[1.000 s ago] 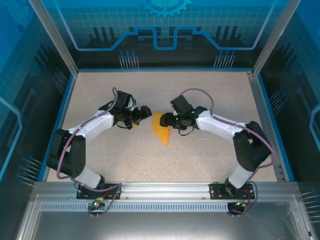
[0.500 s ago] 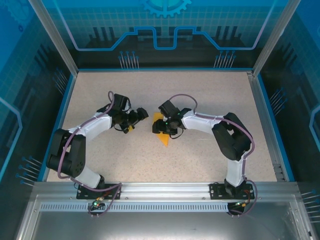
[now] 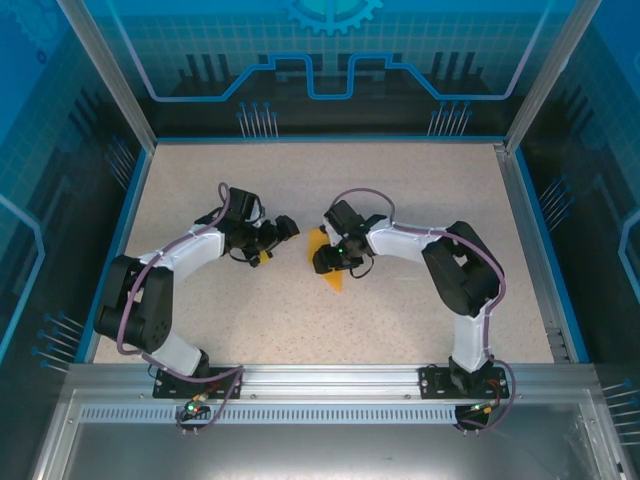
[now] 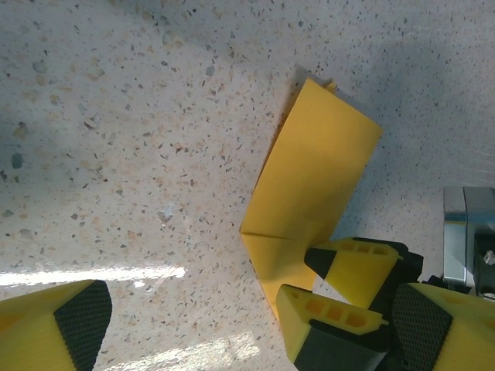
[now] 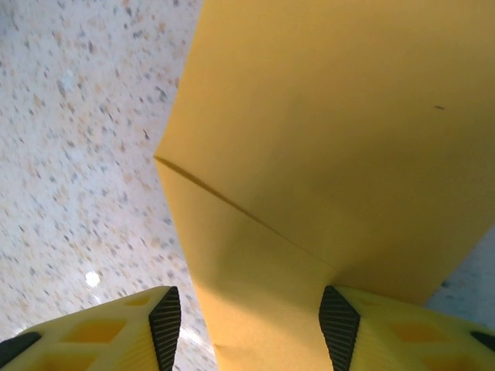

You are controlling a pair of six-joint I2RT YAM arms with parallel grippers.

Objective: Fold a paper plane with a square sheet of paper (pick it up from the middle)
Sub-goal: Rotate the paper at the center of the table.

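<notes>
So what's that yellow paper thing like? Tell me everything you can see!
The folded orange-yellow paper sheet looks thin, plain and smooth. It is folded into a long shape, wide and squared at one end and narrowing to a point at the other, with a sharp crease across it. It lies on the speckled beige table. The right arm's yellow-and-black tool straddles its narrow end, with one pad at its edge.

High rear camera facing down, wrist cameras near tabletop (image 4: 116,116), sharing folded paper (image 5: 348,116)

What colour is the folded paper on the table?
The paper is plain orange-yellow, clearest in the right wrist view.
</notes>
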